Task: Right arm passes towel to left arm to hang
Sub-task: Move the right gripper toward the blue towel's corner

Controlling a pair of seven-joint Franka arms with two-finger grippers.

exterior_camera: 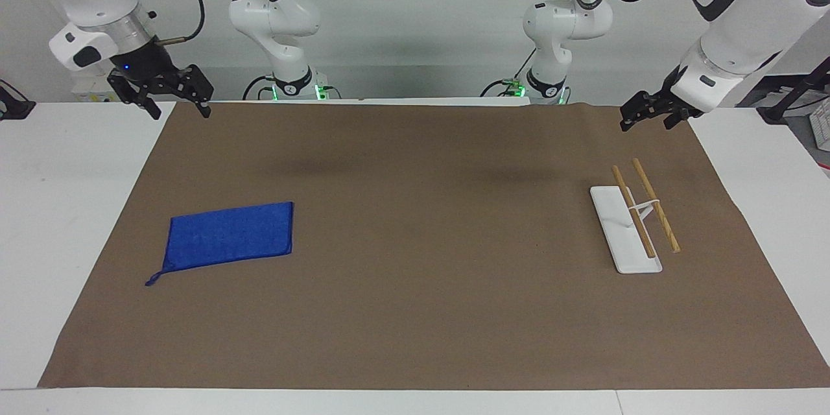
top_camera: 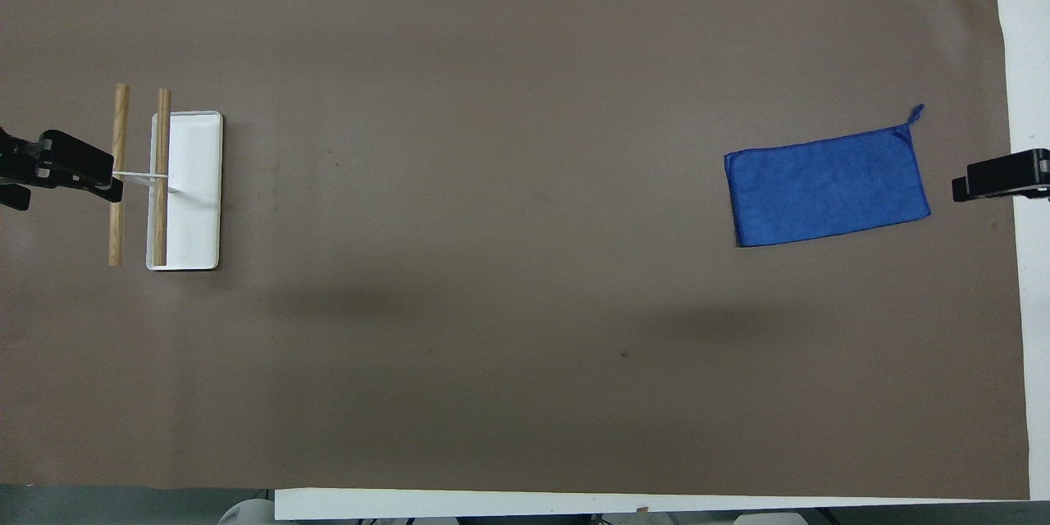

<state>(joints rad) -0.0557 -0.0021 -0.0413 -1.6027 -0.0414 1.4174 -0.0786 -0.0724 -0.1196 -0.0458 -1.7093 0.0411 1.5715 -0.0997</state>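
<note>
A: Starting nearest the robots, how many end effectors are there?

B: Two. The right end effector (exterior_camera: 174, 102) hangs in the air over the edge of the brown mat (exterior_camera: 415, 311) at the right arm's end, its two fingers spread apart and holding nothing. The left end effector (exterior_camera: 650, 111) hangs over the mat's edge at the left arm's end; its fingers are spread apart too.

A: And farther out?

B: One towel (exterior_camera: 228, 235) and one rack (exterior_camera: 626, 228). The towel lies flat on the mat toward the right arm's end of the bench (exterior_camera: 39, 220), touched by neither arm, its one loop tail at the corner farthest from the robots. The rack stands toward the left arm's end, well apart from the towel: one white base with two wooden bars (exterior_camera: 656, 205) above it.

A: What does each view add?

B: The facing view shows both arms in part, with the end effectors clearly raised off the mat. The overhead view shows only their tips, the right (top_camera: 999, 177) beside the towel (top_camera: 827, 194) and the left (top_camera: 57, 168) covering part of the outer bar of the rack (top_camera: 197, 189). It also shows the two bars parallel, one over the base and one off its edge.
</note>
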